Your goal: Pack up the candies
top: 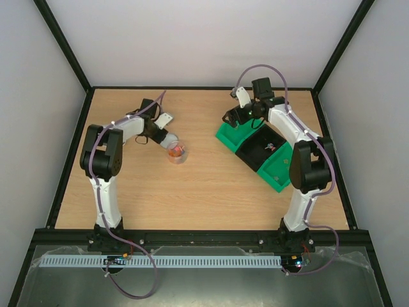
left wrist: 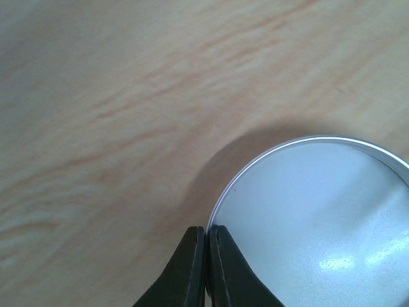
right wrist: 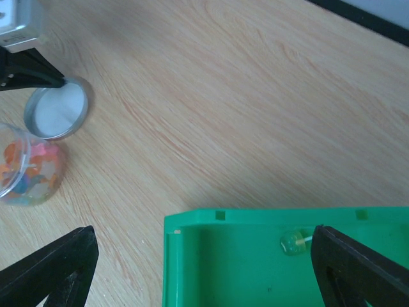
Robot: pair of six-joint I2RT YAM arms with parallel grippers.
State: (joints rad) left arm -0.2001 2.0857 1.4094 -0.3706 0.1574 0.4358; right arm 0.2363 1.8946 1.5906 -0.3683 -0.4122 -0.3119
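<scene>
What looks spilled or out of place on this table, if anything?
Nothing looks spilled: the candies sit inside the clear jar. The round metal dish beside it is pinched at its rim by the left end effector, and one small pale piece lies alone in the green bin.

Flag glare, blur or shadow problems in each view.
Left wrist: bright glare patches on the round metal dish, a soft shadow on the wood beside it, and the left pincer is dark with little surface detail. Right wrist: the right pincer shows as near-black silhouettes, and the candies are slightly soft at the frame edge. Top external: even light, faint shadows, everything small.
</scene>
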